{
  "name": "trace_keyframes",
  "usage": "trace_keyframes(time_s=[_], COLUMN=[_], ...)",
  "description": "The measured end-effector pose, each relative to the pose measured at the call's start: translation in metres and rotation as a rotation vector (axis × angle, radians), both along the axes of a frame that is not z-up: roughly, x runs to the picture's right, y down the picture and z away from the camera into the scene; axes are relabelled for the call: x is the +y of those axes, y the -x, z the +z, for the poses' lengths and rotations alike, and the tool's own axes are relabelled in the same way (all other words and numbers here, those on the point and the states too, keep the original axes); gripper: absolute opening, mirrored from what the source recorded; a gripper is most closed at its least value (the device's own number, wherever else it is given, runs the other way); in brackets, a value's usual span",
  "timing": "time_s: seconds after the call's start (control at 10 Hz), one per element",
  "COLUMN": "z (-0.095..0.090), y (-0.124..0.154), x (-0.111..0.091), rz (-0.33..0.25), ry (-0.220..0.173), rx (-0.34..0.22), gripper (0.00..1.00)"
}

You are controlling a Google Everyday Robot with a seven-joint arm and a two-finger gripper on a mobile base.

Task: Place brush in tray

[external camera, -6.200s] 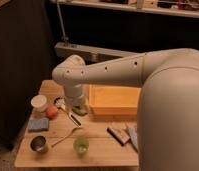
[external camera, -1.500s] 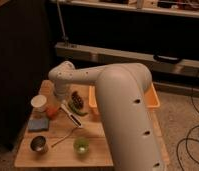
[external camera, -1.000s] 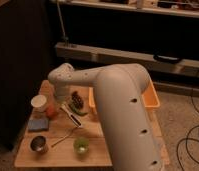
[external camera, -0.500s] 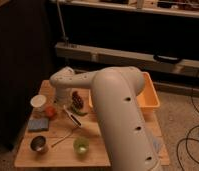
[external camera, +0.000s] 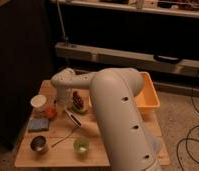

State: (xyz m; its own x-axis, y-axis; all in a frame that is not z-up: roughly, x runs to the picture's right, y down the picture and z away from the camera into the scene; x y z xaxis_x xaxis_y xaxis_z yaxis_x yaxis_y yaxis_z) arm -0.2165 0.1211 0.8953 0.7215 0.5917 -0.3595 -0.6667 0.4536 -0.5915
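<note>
Arm casing, broad and white, fills the near right of my view, rising from the bottom edge and bending left over the wooden table. Closest on the tabletop stand a green cup and, to its left, a small metal cup. Between them and a little farther back lies the curved spoon, set at a slant. Behind the metal cup rests a blue sponge, with an orange ball just beyond it and a white cup beside that. The brush lies on the table near the middle, angled, its pale part plain to see, well apart from the tray. Just above and left of it hangs the gripper, low over the table at the end of the arm's downturned wrist; whether it is wide, narrow or holding anything I cannot tell from here. Beside the gripper sits a dark bumpy lump on a green base. Farther right, half hidden by the arm, the orange-yellow tray sits at the table's far corner. Dark shelving runs along the back.
</note>
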Motion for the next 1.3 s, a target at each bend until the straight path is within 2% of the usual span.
trace_keyframes(time_s=[0.1, 0.5, 0.7, 0.9, 1.3], z=[0.002, 0.006, 0.003, -0.002, -0.039], y=[-0.001, -0.003, -0.004, -0.007, -0.026], x=[0.001, 0.002, -0.001, -0.008, -0.059], rz=[0.002, 0.012, 0.016, 0.029, 0.102], ry=[0.002, 0.012, 0.014, 0.011, -0.047], rx=[0.002, 0.023, 0.036, 0.055, 0.085], gripper=[0.54, 0.13, 0.00, 0.00, 0.00])
